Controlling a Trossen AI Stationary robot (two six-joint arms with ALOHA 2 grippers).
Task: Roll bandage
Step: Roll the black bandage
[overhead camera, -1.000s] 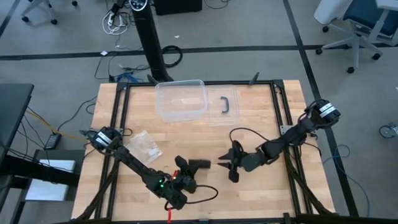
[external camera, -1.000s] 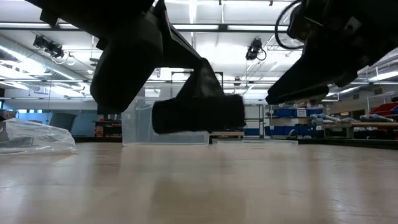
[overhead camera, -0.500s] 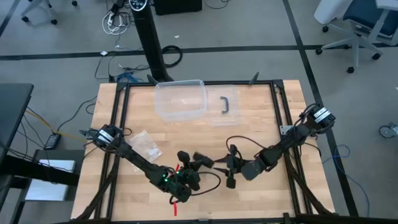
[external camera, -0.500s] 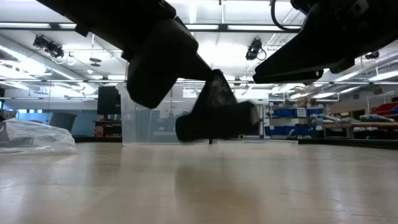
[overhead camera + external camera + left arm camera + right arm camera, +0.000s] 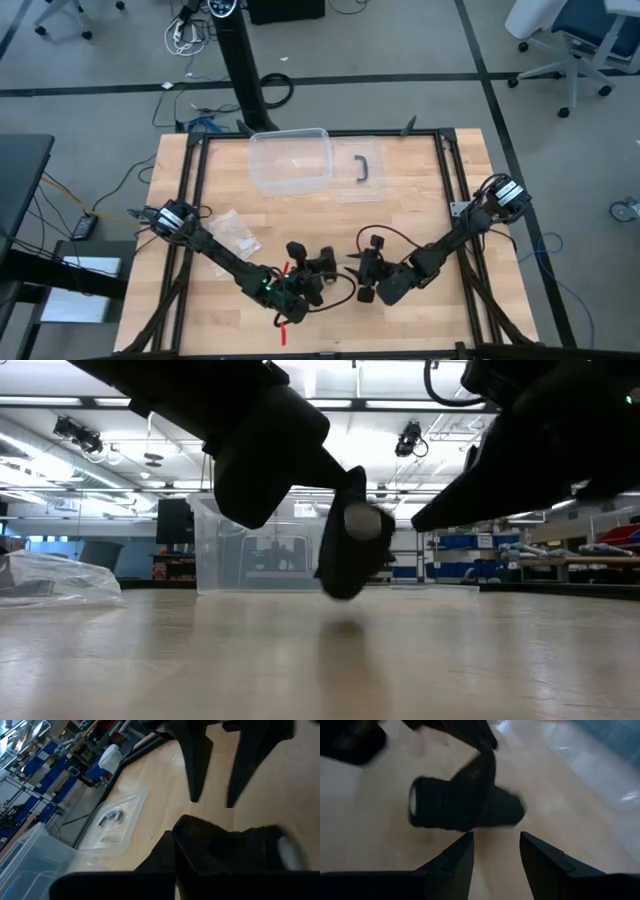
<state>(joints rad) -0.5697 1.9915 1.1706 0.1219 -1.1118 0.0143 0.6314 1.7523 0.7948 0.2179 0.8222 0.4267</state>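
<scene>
Black against the pale wood, the bandage (image 5: 322,265) shows in the high view as a small roll held by the left gripper (image 5: 312,270) near the middle of the worktop's front edge. We see the right gripper (image 5: 364,268) just beside it, fingers pointing at the roll and narrowly parted, not touching it. A clear plastic box (image 5: 291,160) and its lid with a black handle (image 5: 358,170) lie at the worktop's (image 5: 420,200) rear edge, well apart from both grippers, and a crinkly clear bag (image 5: 236,235) sits toward the left edge.

From the low view we find the bandage (image 5: 350,545) hanging clear of the worktop (image 5: 320,660), gripped from above by the left gripper (image 5: 335,510), with the roll's pale end facing us. The right arm (image 5: 540,440) looms near it. The box (image 5: 255,555) stands behind, and the bag (image 5: 55,580) rests at the far left.

In the left wrist view the bandage (image 5: 235,852) is clamped in that gripper's own fingers, and the right gripper's fingers (image 5: 195,760) point toward it.

The right wrist view shows its own fingers (image 5: 455,862) slightly apart and holding nothing, the roll (image 5: 460,805) just beyond their tips.
</scene>
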